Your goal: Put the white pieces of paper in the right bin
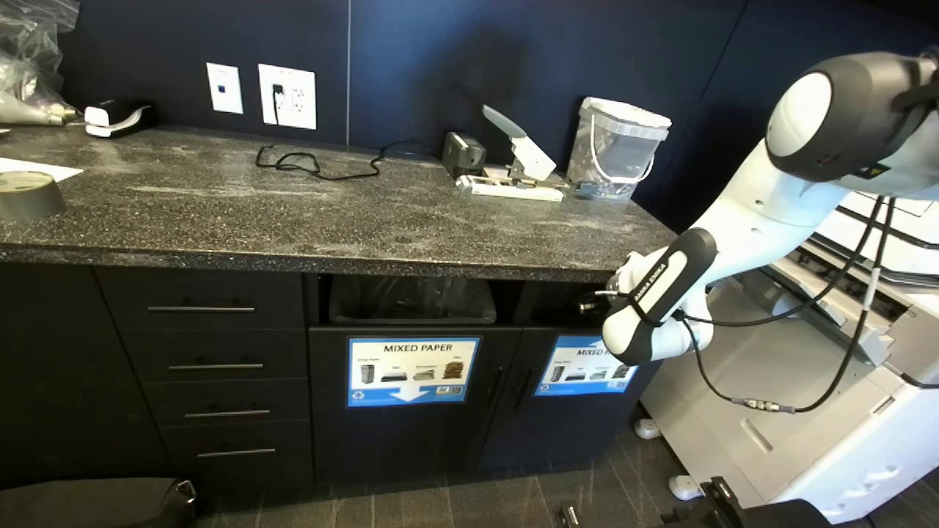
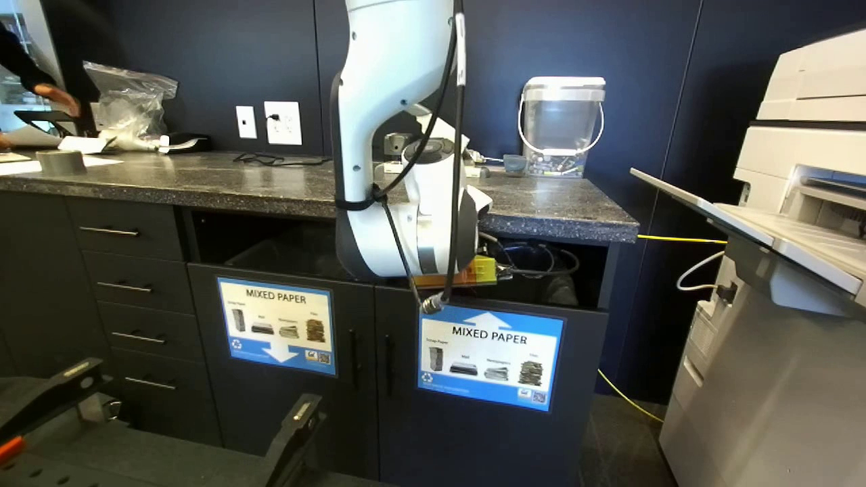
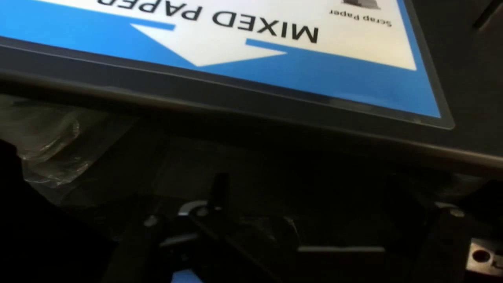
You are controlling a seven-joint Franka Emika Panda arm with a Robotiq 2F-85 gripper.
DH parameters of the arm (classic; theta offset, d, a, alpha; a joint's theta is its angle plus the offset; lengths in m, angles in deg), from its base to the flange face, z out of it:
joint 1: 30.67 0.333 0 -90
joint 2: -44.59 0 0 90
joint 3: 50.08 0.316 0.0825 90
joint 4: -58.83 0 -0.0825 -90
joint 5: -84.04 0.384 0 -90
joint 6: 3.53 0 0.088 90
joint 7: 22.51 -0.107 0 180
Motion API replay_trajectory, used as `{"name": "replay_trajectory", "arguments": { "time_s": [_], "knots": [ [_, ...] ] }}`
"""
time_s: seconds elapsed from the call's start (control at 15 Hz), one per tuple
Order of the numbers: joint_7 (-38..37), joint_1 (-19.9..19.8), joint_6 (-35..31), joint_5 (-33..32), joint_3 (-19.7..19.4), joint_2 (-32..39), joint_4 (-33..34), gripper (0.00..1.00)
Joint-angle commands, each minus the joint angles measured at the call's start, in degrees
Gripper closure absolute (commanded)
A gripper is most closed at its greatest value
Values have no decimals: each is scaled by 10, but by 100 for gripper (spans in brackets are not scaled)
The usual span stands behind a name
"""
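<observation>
Long speckled desk (image 1: 315,220) against a dark wall (image 1: 411,44), with cabinets (image 1: 396,447) beneath. Near its right end, a white robot arm (image 1: 763,194), bent down to the cabinet front in both exterior views. Under the desk, behind that arm, the right bin (image 2: 560,292): mostly a dark slot, with a glimpse of plastic liner (image 3: 59,145). Beside it, the left bin (image 1: 411,302), seen better in an exterior view and not reached into. On the front of the right bin, a MIXED PAPER sign (image 3: 255,47), upside down in the wrist view, arrow toward the opening. At the far left end of the desk, a sheet of white paper (image 1: 64,173), partly hidden by a roll of tape (image 1: 31,199) and well apart from both bins. Cannot tell if meant for this task. Shows no white piece inside the right bin, though too dark there to rule one out. At or just inside that same opening, the fingers (image 3: 220,190), nearly lost in shadow. Look spread well apart and grip nothing visible. Judging by this, appears well along: reach to the correct bin done, perhaps a release too; cannot confirm any paper as delivered. Likely left to do: check the drop, draw the fingers out, and fetch the sheet from the desk, if wanted.
</observation>
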Motion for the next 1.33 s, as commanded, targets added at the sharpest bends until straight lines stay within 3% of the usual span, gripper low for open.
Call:
{"name": "replay_trajectory", "arguments": {
  "time_s": [0.0,0.13,0.47,0.67,0.87,1.07,1.27],
  "knots": [
    [34,7,81,13,-6,-126,-100,0],
    [42,7,152,22,-1,-177,-123,0],
    [100,-40,393,74,67,-319,-164,0],
    [126,-14,534,138,65,-414,-182,0],
    [124,20,680,160,43,-504,-197,0],
    [132,42,791,150,26,-587,-219,0],
    [133,58,839,146,14,-661,-247,0]
  ]
}}
